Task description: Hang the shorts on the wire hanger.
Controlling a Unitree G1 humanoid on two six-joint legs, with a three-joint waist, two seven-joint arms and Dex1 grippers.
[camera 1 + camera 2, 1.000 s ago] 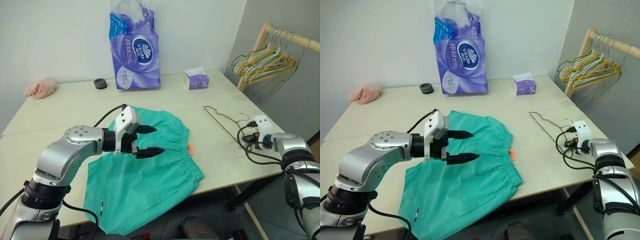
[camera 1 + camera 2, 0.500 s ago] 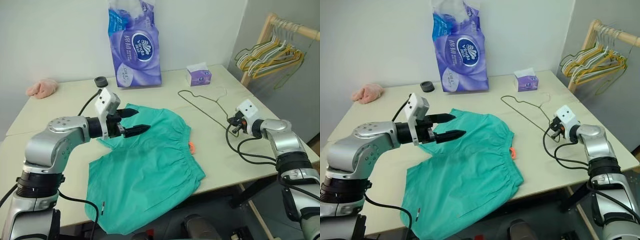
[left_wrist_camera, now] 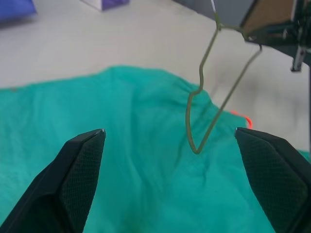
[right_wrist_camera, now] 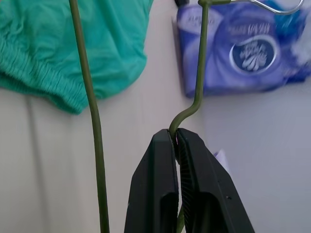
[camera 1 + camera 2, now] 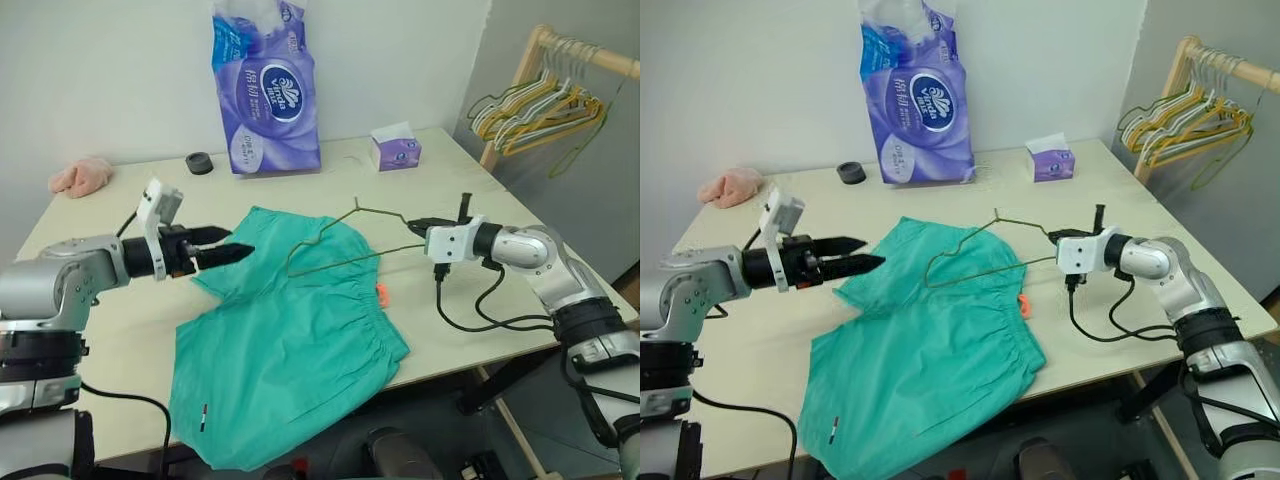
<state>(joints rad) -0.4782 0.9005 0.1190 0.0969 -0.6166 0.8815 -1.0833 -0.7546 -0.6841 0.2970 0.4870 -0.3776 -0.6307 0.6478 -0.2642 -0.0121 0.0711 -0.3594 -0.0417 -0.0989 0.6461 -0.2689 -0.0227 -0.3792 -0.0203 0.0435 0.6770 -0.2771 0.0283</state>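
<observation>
The teal-green shorts [image 5: 290,340] lie flat on the pale table [image 5: 110,215], waistband to the right, with an orange tag at its edge. My right gripper [image 5: 415,224] is shut on the olive wire hanger [image 5: 345,260] and holds it in the air, its triangle reaching left over the shorts' upper part. In the right wrist view the fingers [image 4: 163,184] pinch the wire hanger [image 4: 200,63] at a bend. My left gripper [image 5: 238,242] stands open just left of the shorts' top corner, pointing toward the hanger [image 3: 221,104], with nothing between its fingers.
A purple pack of tissue rolls [image 5: 265,90], a small tissue box [image 5: 395,150] and a black ring [image 5: 200,165] stand along the table's back. A pink cloth lump [image 5: 80,176] lies far left. A wooden rack with bunched hangers [image 5: 540,105] stands at the right.
My right gripper carried the hanger up and leftward from the table's right side and rolled it over the shorts. My left gripper drew leftward off the shorts, staying open.
</observation>
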